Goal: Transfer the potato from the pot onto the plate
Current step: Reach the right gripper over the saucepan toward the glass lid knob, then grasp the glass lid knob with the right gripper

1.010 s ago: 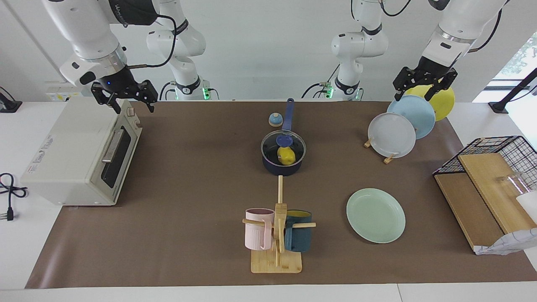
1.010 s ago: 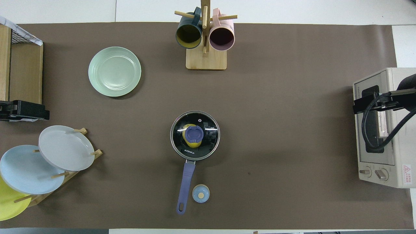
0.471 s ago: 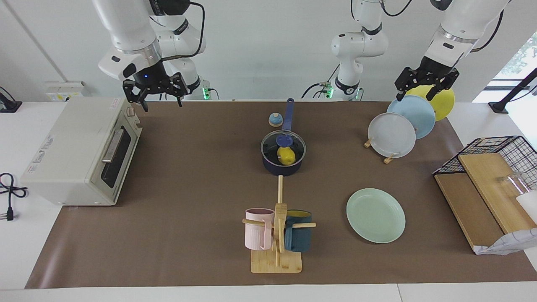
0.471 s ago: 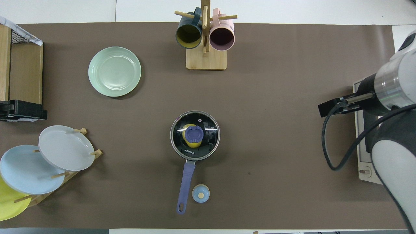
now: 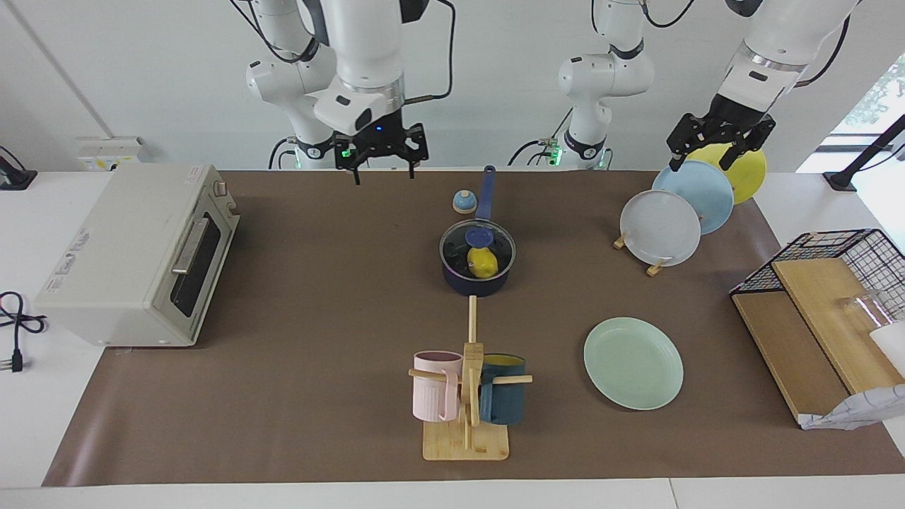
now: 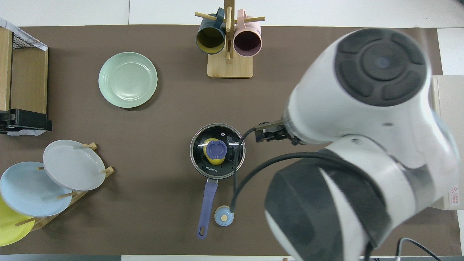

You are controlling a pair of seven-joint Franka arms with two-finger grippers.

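- The potato (image 5: 483, 263) sits in the pot (image 5: 475, 277) under its glass lid (image 5: 477, 243); nothing moved yet.
- My right tool (image 5: 382, 172), open, empty, hangs up beside the pot.
- My left tool (image 5: 709, 161), open, waits above the plate rack.
- The plate (image 5: 633, 363) lies bare.

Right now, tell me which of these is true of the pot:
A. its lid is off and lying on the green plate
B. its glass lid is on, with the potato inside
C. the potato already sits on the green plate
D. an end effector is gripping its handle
B: the glass lid sits on the pot, with the potato showing through it; the plate holds nothing and neither end effector is at the pot.
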